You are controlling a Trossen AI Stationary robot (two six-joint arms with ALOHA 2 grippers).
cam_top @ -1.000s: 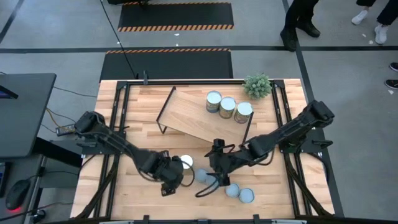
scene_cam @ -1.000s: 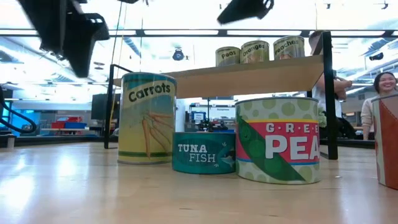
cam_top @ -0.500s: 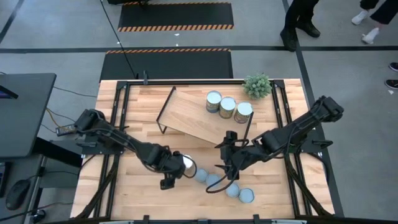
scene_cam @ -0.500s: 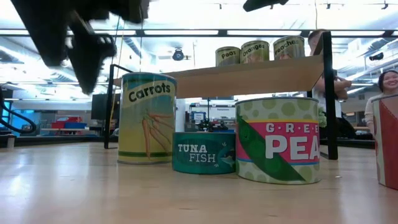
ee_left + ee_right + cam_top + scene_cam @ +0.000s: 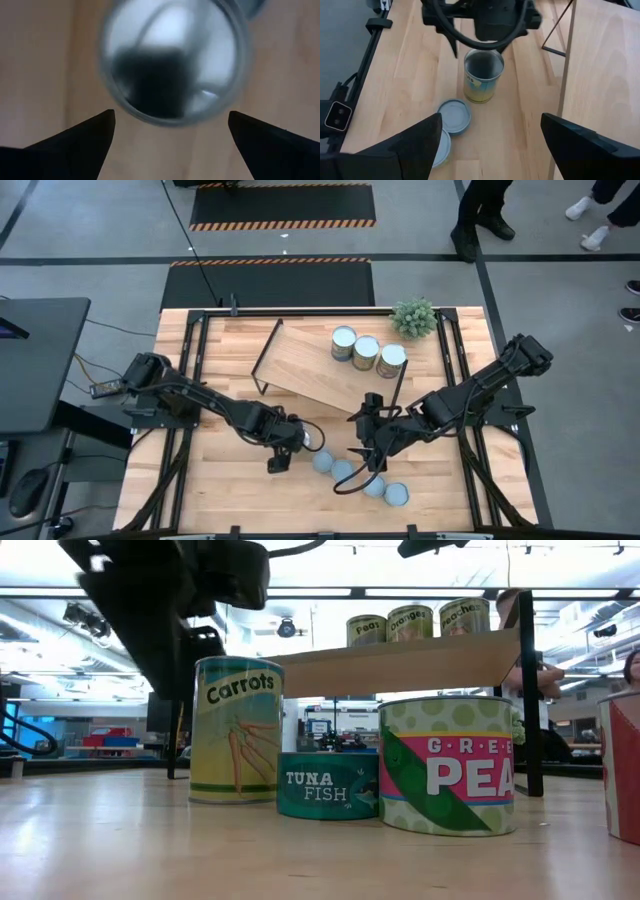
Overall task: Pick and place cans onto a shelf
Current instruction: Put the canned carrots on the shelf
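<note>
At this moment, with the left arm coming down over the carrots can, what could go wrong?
The open left gripper hangs right above the carrots can. A finger could land on the rim and tip it. The tuna can looks very close beside it and may get knocked. The open right gripper waits nearby, so the arms could clash.

High view: the left gripper [image 5: 290, 442] covers the carrots can [image 5: 237, 730] beneath it, so the can does not show from above. Left wrist view: the can's shiny top [image 5: 172, 60] is blurred, upper rim cut by the frame edge. Low view: the left arm is a dark blur, its fingers unreadable; another can [image 5: 622, 765] is cut by the right edge. Labels on the shelf cans [image 5: 366, 351] are too small to read from above.
</note>
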